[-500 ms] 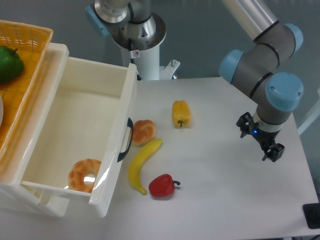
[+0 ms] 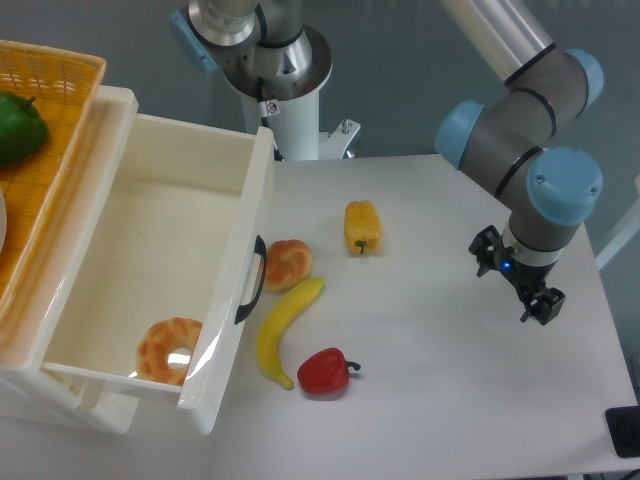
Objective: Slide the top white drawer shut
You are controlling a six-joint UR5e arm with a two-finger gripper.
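Reaching down from the upper right, the arm (image 2: 520,110) bends through its grey and blue joints and points its gripper (image 2: 518,278) at the table (image 2: 450,380) near the right edge. The fingers (image 2: 487,250) are dark and small here; they look spread, with nothing between them, and they hang well apart from every item on the table.

The drawer (image 2: 160,270) stands at the table's left edge, pulled far out of the cabinet, its black handle (image 2: 253,280) on the front wall facing the table's middle. A donut (image 2: 170,350) lies inside it, in the near corner against the front wall; the remainder of its floor is bare white plastic. Above and left of it sits an orange basket (image 2: 50,120) holding a green pepper (image 2: 20,125).

On the table just beside the handle lies a bun (image 2: 288,263), with a banana (image 2: 282,330) touching or nearly touching it below. A red pepper (image 2: 325,371) lies near the banana's lower tip, and a yellow pepper (image 2: 362,227) lies nearer the far edge.

The basket and the green pepper are cut off by the left side of the view. The lower drawer is hidden beneath the open one. A dark object (image 2: 625,430) at the lower right is cut off and cannot be made out.
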